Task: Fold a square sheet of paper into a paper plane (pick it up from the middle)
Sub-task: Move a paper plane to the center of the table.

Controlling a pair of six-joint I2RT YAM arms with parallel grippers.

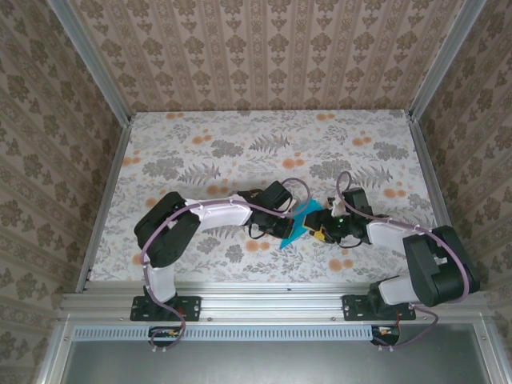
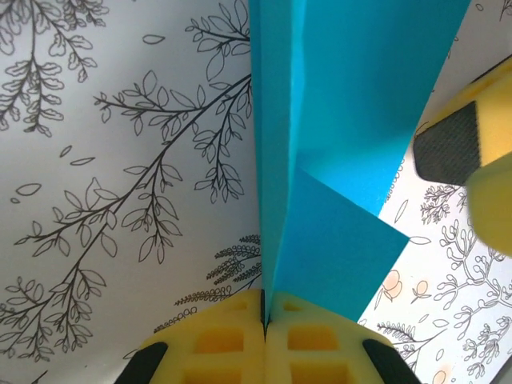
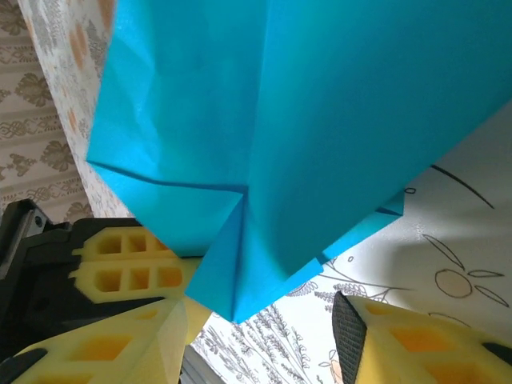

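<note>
Above the floral-patterned table (image 1: 200, 152), your left hand (image 1: 284, 231) and right hand (image 1: 322, 230) meet at a thin, teal-blue, part-folded square sheet of paper (image 1: 298, 228). At the left wrist, the left hand (image 2: 264, 340) is pressed together, pinching the centre crease. At the right wrist, the right hand (image 3: 264, 342) is spread beneath the sheet's lowest corner; the sheet looks light, limp and easily crumpled, so grip beside a crease.

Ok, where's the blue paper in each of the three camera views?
Top view: paper sits low, just right of centre.
Left wrist: paper runs from top right down to bottom centre.
Right wrist: paper covers the upper part.
Shared landmark: the flowered tabletop.
</note>
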